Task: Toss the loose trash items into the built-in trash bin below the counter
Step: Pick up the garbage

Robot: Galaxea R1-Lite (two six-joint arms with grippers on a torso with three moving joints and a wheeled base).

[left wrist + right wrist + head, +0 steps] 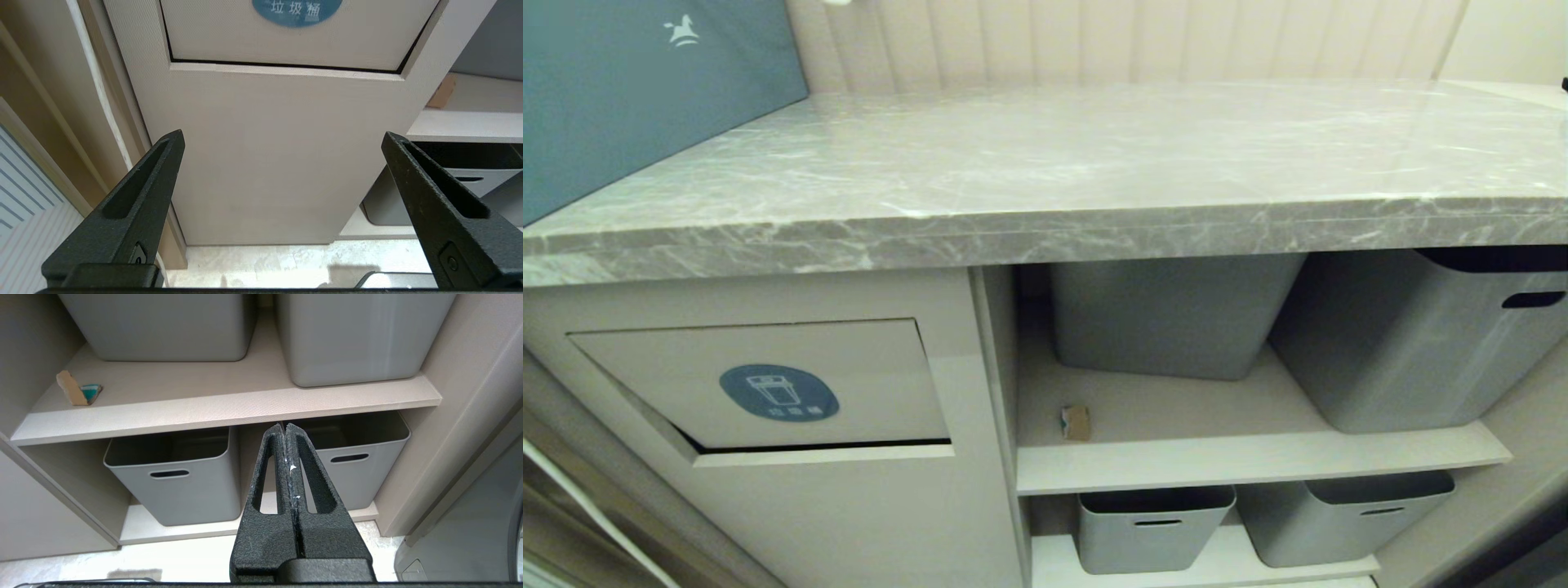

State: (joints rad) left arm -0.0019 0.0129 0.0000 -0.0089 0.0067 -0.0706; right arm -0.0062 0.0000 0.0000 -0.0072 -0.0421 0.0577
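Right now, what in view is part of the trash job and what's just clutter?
Job:
- cardboard scrap with teal tape on the upper shelf
- trash bin flap, blue sticker
- marble counter, no scraps on it
- left gripper, open, empty

Not job:
- grey tubs
- teal box
- right gripper, shut, parked

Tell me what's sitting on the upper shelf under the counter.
Two grey tubs and one cardboard scrap with teal tape rest on the upper shelf. The tubs' contents are hidden.

blue sticker reading 垃圾桶, on bin flap
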